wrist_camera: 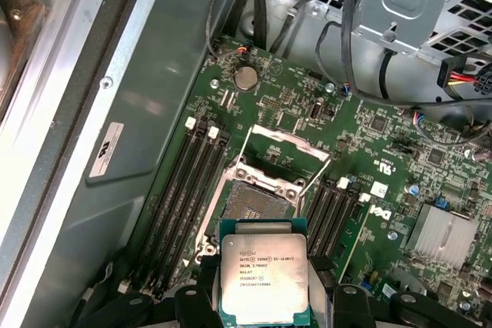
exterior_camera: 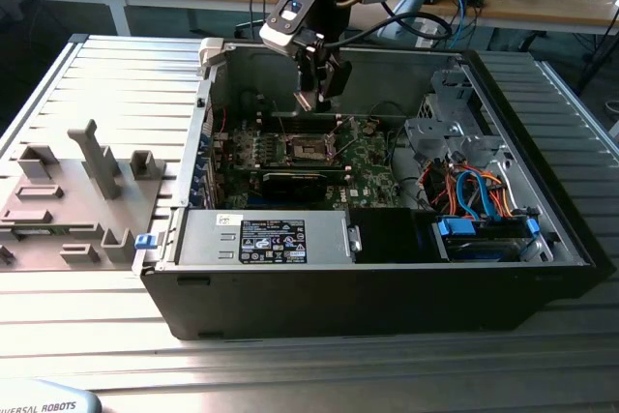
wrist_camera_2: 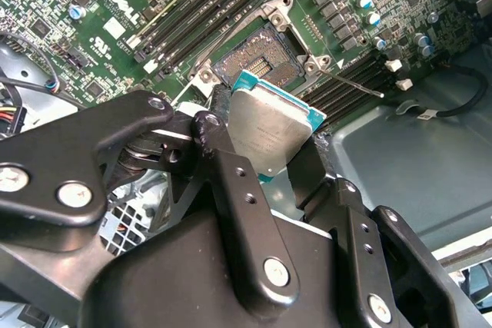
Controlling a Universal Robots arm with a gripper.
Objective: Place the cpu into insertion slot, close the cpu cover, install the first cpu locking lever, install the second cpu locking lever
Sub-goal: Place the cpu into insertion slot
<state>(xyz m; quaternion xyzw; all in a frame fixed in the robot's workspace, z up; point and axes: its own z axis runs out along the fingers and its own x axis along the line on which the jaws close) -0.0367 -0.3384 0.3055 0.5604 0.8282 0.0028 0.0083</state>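
Observation:
My gripper (exterior_camera: 315, 100) hangs inside the open computer case, shut on the cpu (wrist_camera: 261, 276), a square chip with a dull silver top and a green edge. In both wrist views the black fingers (wrist_camera_2: 224, 160) clamp two opposite sides of the cpu (wrist_camera_2: 270, 124). The insertion slot (wrist_camera: 250, 204) lies bare just beyond the chip on the green board, its dark contact field exposed (wrist_camera_2: 258, 57). The cpu cover (wrist_camera: 284, 149) stands swung up at the slot's far side. Thin wire locking levers (wrist_camera_2: 352, 82) stick out loose beside the socket. In the exterior view the chip hovers a little above the slot (exterior_camera: 311, 150).
Long memory slots (wrist_camera: 182, 190) run along both sides of the socket. A black card (exterior_camera: 295, 181) sits in front of it in the exterior view. A metal drive cage with cables (exterior_camera: 440, 128) stands at the exterior view's right. The case walls (exterior_camera: 208, 94) enclose the board.

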